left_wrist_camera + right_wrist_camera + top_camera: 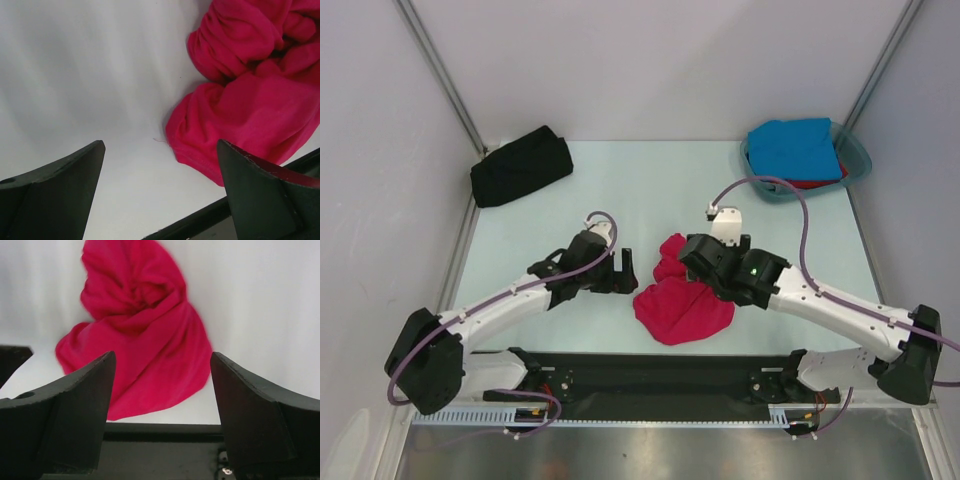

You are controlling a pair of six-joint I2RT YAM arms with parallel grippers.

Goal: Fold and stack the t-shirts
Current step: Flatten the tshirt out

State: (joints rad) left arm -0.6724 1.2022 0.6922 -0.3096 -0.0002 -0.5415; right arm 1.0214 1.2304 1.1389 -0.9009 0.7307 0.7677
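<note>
Risk, my read: the desk [650, 190] looks slick, so a pinch on the crimson-pink t-shirt [682, 310] could drag the heap or grab several bunched layers at once. It lies front-centre as a soft, crumpled lump with no clean hem showing. The black t-shirt [520, 167] is a matte slab, far left. The blue t-shirt [798, 148] lies over the red t-shirt [817, 183] in the translucent tub [855, 160]. Left pincer [160, 145] is spread beside the heap. Right pincer [162, 357] is spread over it, gripping nothing.

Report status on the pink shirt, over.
Left tool open, empty, beside the shirt. Right tool open, empty, over it. Pink shirt crumpled on table, not yet folded. Nothing blocking it.
</note>
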